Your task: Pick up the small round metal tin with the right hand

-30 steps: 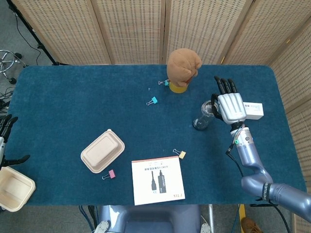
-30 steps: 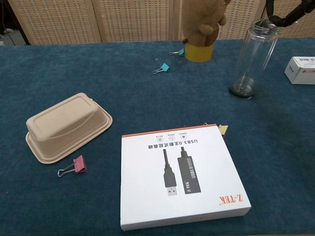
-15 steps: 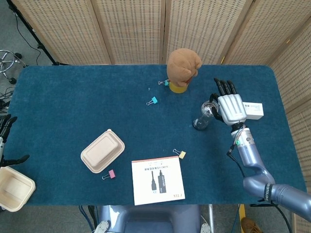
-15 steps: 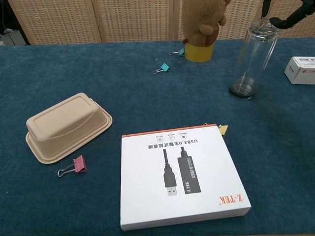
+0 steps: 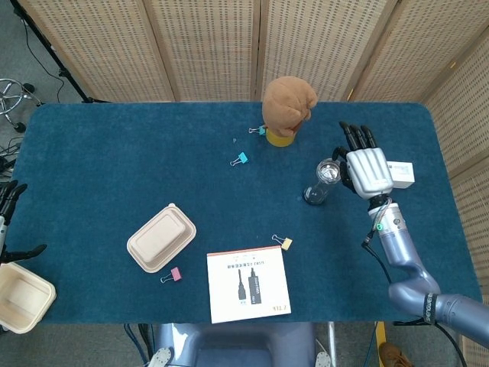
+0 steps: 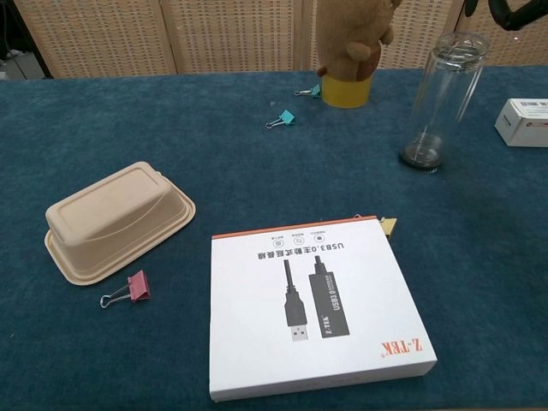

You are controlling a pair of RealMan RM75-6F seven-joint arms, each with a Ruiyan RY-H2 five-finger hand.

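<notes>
The right hand (image 5: 368,170) hovers with fingers spread and holding nothing, just right of the upright glass bottle (image 5: 320,183). No small round metal tin is visible on the desk (image 5: 114,160).

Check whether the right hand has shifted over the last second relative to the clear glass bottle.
Only slightly. The right hand has moved a little rightward but is still beside the clear glass bottle, as it was a second ago.
</notes>
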